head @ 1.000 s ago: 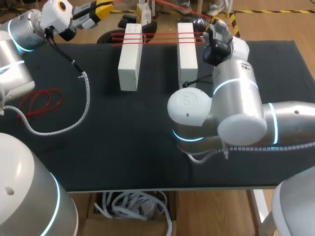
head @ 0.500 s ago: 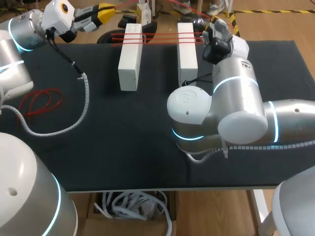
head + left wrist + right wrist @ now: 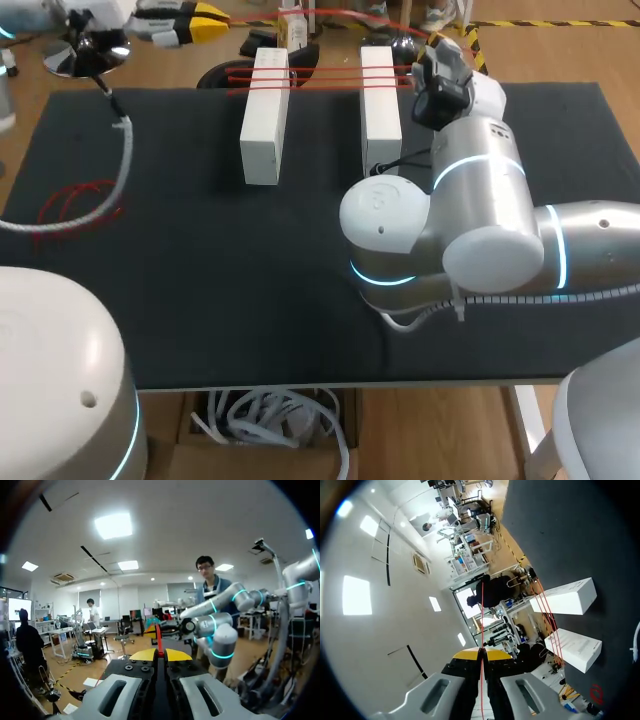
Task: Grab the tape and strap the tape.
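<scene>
Near edge: a joint of the left arm covers the near left corner of the bench. The right arm comes in from the right edge and lies over the right half. Its bulk hides the surface beneath it and reaches, in the head view, up to the near end of the right box.

Left edge: a loose coil of red tape lies flat. A white spiral hose passes over it and runs up to the left arm's wrist at the far left corner.

Far edge: the left box and the right box lie flat, parallel and apart, long sides running near to far. Their far ends are at the far edge. Three taut strands of the tape cross the far ends of both boxes and span the gap between them.

Beyond the far edge: the left pincer is past the far left corner, off the bench. In its wrist view the yellow tips are clenched together on a single strand of tape, which stands up from between them. The right pincer is just to the right of the far end of the right box. In its wrist view the tips are likewise clenched, with a strand running straight out between them. One strand runs across beyond the far edge, from the left pincer toward the right.
</scene>
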`<state>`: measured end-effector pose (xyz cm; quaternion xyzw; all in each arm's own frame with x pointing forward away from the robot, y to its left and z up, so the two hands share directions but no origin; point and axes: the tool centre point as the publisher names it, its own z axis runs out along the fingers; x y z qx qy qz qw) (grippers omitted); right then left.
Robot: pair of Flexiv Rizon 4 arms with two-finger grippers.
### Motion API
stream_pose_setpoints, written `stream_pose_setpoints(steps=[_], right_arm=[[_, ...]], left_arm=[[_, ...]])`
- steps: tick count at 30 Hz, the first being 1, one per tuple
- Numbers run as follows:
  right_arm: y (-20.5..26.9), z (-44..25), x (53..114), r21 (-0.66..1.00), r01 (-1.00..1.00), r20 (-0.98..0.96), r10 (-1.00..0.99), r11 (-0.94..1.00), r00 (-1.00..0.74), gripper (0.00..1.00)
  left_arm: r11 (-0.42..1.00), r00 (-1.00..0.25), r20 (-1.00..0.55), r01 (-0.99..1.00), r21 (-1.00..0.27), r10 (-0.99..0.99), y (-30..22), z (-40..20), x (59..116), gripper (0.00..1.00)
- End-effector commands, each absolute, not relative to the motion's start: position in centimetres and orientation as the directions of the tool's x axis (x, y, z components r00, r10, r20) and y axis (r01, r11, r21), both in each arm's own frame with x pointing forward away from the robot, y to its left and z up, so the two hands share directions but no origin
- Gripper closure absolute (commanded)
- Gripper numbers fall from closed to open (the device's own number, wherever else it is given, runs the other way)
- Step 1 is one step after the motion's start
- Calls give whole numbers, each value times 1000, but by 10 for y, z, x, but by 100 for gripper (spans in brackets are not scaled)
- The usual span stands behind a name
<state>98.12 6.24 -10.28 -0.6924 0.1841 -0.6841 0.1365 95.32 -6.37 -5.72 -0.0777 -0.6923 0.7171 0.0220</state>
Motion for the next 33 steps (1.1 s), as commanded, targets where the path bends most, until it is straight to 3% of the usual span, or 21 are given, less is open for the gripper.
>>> stream_pose_setpoints(steps=[1,7,16,27,33], right_arm=[[62,-100,981,-439,-72,898,-440,-896,3,100],[62,-100,981,-439,-72,898,-440,-896,3,100],[62,-100,981,-439,-72,898,-440,-896,3,100],[62,-100,981,-439,-72,898,-440,-896,3,100],[62,-100,981,-439,-72,898,-440,-896,3,100]], left_arm=[[514,-992,-23,86,-853,128,-64,-48,949,100],[514,-992,-23,86,-853,128,-64,-48,949,100],[769,-996,66,5,-639,61,-86,-50,952,100],[834,-1000,-5,26,-552,27,-89,-52,951,100],[822,-998,-37,57,-566,43,-92,-52,949,100]])
